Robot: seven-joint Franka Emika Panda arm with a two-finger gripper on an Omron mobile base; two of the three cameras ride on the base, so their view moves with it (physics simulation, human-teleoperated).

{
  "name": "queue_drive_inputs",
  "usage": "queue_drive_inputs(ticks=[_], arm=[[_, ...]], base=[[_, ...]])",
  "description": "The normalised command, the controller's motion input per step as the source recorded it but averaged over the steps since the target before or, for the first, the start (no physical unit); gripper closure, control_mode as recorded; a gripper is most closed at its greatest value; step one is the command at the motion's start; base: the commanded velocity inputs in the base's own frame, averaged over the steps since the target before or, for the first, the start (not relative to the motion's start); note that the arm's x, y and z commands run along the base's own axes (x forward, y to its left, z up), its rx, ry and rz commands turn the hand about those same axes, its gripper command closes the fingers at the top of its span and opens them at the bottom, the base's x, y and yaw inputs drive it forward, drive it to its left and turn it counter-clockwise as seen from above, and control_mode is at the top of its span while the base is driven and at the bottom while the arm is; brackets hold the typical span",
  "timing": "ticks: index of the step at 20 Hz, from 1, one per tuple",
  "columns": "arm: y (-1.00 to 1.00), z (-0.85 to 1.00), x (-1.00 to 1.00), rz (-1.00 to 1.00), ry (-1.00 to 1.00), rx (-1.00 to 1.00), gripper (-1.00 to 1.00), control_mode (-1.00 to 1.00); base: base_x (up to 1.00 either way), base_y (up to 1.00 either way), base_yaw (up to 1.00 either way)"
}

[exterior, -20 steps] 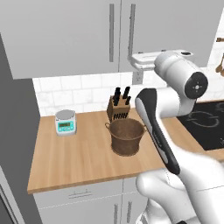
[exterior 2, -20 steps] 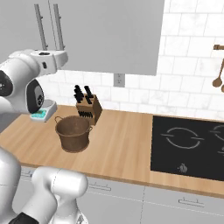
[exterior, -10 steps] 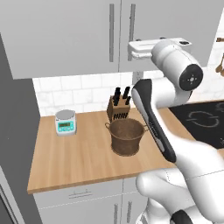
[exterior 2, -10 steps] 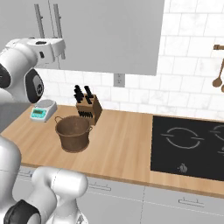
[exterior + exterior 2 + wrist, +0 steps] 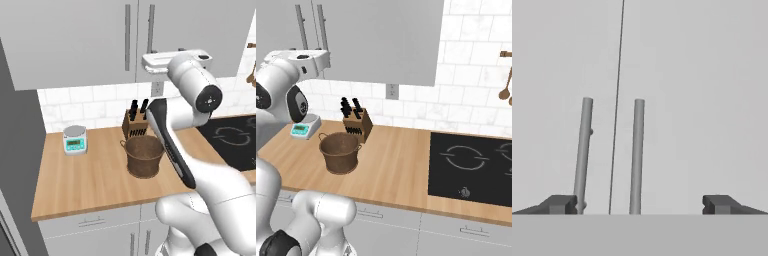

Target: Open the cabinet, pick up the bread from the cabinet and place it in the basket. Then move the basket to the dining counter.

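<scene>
Gripper point(image 5: 639, 204) has risen, wide open, facing cabinet point(image 5: 702, 100) handles point(image 5: 637, 155).

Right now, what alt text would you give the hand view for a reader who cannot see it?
The open hand faces the shut grey cabinet head-on. Its two vertical bar handles stand on either side of the door seam, between the two dark fingertips.

Cabinet point(image 5: 702, 75) front is faced square-on, doors closed, seam line seen running top to bottom left of centre. Two vertical bar handles are seen: left handle point(image 5: 582, 152) just left of the seam, right handle point(image 5: 636, 155) just right of it. Gripper point(image 5: 639, 204) fingertips are spread wide, the left fingertip point(image 5: 559, 204) overlapping the left handle's lower end, the right one on bare door panel.
</scene>
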Motion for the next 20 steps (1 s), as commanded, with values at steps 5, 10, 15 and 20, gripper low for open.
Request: queue_drive_inputs(ticks=[5,10,15,20], arm=[[0.01,-0.4,0.25,0.0,-0.2,0.0,-1.0,-1.0],[0.07,0.0,0.41,0.0,-0.01,0.0,-1.0,-1.0],[0.12,0.0,0.61,0.0,0.0,0.0,-1.0,-1.0],[0.03,0.0,0.67,0.0,0.0,0.01,-1.0,-1.0]], base=[[0.0,0.0,0.0],[0.0,0.0,0.0],[0.0,0.0,0.0],[0.0,0.0,0.0]])
